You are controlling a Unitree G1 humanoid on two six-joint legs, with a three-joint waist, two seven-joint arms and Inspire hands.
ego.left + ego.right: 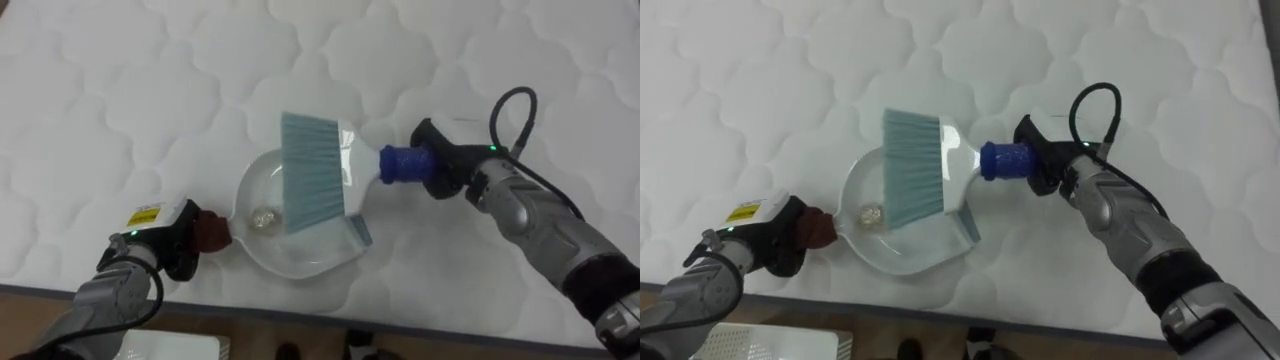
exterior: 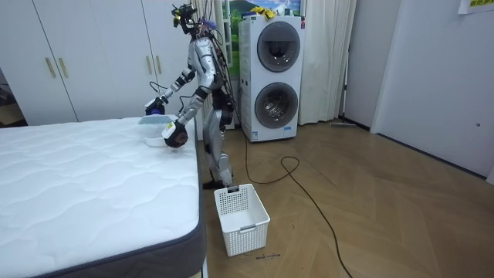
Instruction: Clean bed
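One crumpled scrap [image 1: 263, 217] already lies in the dustpan [image 1: 300, 258], which your left hand [image 1: 165, 240] grips by its handle on the mattress [image 1: 120, 100]. Your right hand [image 1: 450, 165] is clamped round the brush [image 1: 312, 170], bristles over the dustpan. Sweeping looks finished: next, lift level and tip into the basket [image 2: 241, 218].

The white mattress [image 1: 120, 90] is lit brightly and evenly from above; soft, faint shadows are cast beside the dustpan [image 1: 310, 260], and a mild sheen is seen on the wooden floor [image 2: 386, 208]
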